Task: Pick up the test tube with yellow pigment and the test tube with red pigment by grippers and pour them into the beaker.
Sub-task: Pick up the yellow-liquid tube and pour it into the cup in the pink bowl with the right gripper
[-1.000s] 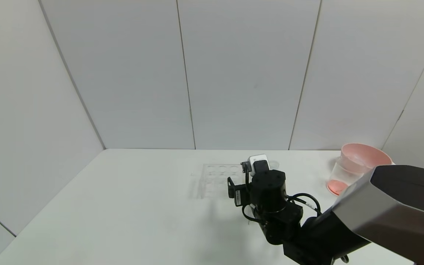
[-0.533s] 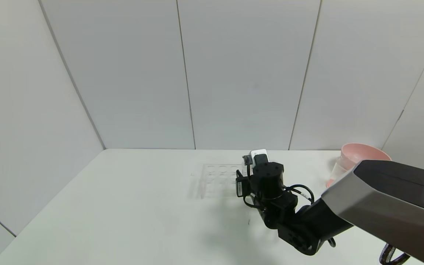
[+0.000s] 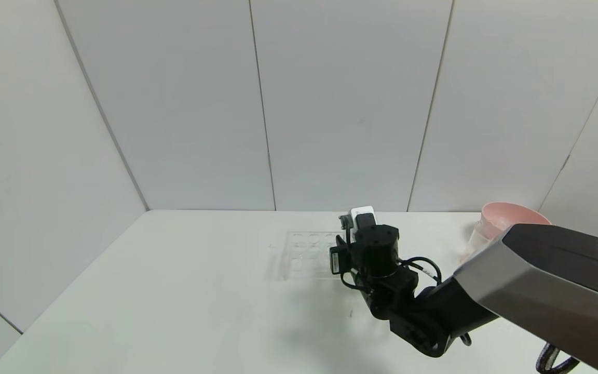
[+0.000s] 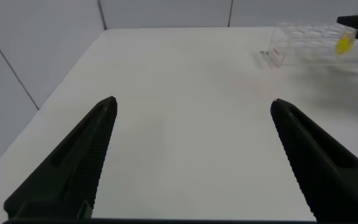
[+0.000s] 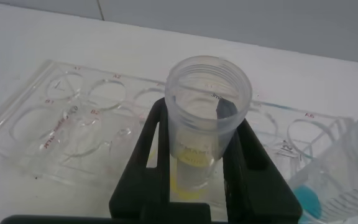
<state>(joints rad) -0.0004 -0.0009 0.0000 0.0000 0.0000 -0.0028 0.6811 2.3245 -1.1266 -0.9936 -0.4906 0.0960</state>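
One tube, the yellow tube point(image 5: 199, 137), stood upright in the clear rack point(image 5: 73, 124) on the tabletop point(image 3: 200, 291), clenched by the right gripper point(image 5: 194, 168) at its mouth, probably for lifting toward the beaker point(image 3: 478, 240), while the left gripper point(image 4: 191, 162) hung released well apart.

Your head camera looks down from above across the table point(image 3: 185, 291), the left wrist sits high and far back, the right wrist hangs close — all three share the clear rack point(image 3: 304, 254) point(image 4: 303, 40) point(image 5: 73, 124).
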